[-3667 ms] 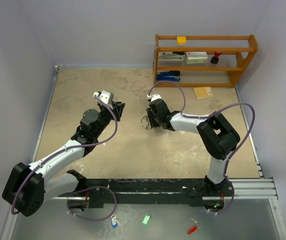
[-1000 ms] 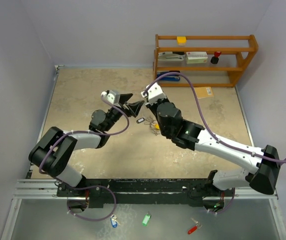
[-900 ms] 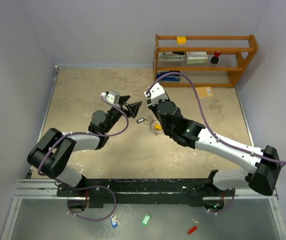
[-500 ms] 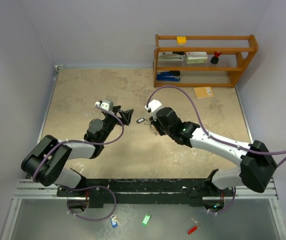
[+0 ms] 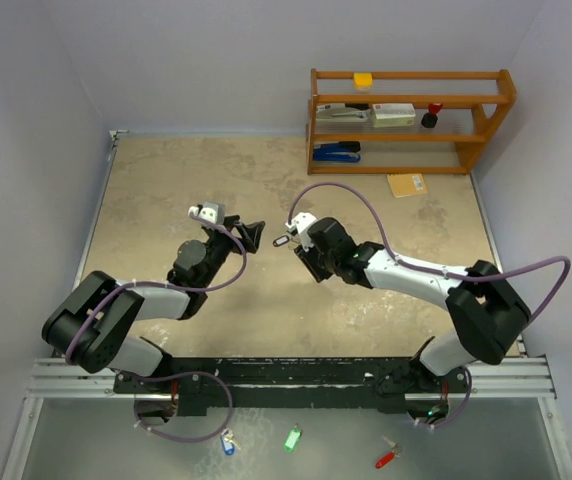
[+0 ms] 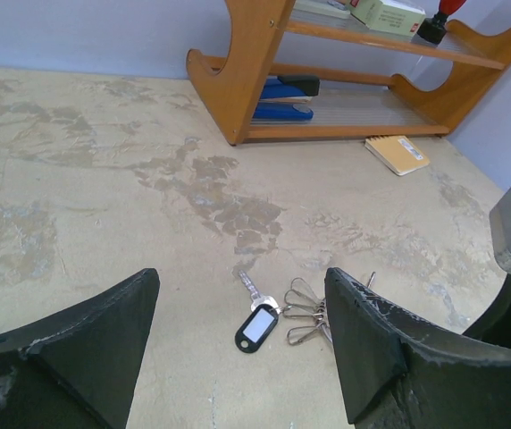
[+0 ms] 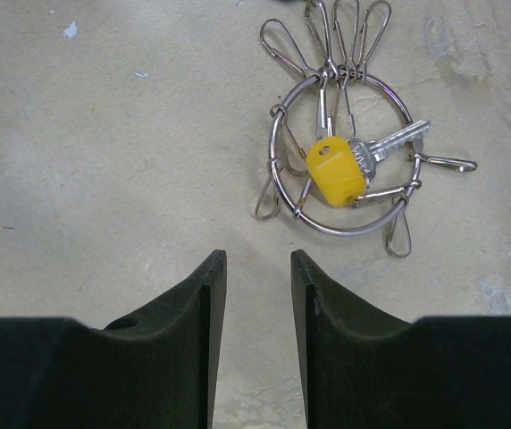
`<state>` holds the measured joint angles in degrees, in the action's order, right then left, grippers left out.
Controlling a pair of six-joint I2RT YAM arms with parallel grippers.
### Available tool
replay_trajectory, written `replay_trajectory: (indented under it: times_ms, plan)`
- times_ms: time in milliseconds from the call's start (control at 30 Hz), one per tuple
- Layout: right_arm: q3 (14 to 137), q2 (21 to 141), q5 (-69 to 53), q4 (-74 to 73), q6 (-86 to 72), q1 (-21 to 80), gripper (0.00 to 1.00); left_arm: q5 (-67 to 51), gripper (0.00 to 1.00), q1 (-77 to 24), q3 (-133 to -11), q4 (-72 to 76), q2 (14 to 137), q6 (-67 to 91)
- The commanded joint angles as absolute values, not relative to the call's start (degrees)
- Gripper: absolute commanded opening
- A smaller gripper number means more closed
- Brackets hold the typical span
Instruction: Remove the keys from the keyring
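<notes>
Your right hand point(image 7: 254, 261) sits low over the worktop point(image 7: 104, 134), its fingers parted by a narrow gap and holding nothing. Just ahead of it, in the upper right of the wrist view, the keyring point(image 7: 345, 231) lies flat. It is thin, stiff silver wire with wire clips point(image 7: 282, 43) fanned round it. A yellow key point(image 7: 336, 170) lies across its middle, silver blade pointing right.

Expect all of it to be light, hard and slick. The ring will likely skate on the mottled, stone-like worktop, and the clips will swing loose. I'd pinch the yellow plastic head, the thickest and least slippery part, while your other hand pins the wire.

Your left hand point(image 6: 238, 357) is spread wide and empty at the bottom of its own view. Beyond it a black key point(image 6: 255, 323) lies just beside the clips, seemingly off the ring. A wooden shelf point(image 6: 255, 80) stands at the top of that view.
</notes>
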<state>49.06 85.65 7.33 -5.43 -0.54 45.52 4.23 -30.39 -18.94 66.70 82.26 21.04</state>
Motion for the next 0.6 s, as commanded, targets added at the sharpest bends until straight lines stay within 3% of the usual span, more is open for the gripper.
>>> replay_trajectory:
  times_ms: [0,200,567]
  plan:
    - [51.0,86.7,5.2,-2.2,0.2,44.4,0.37,4.7,0.72,-30.1,-18.3,69.1,81.1,21.7]
    - [53.5,89.5,4.6,-1.2,1.1,43.6,0.36,5.0,0.72,-30.1,-18.3,69.1,80.9,21.4]
    - [57.4,94.5,4.3,-0.4,2.8,42.5,0.47,5.3,0.72,-30.1,-18.4,68.7,80.9,20.7]
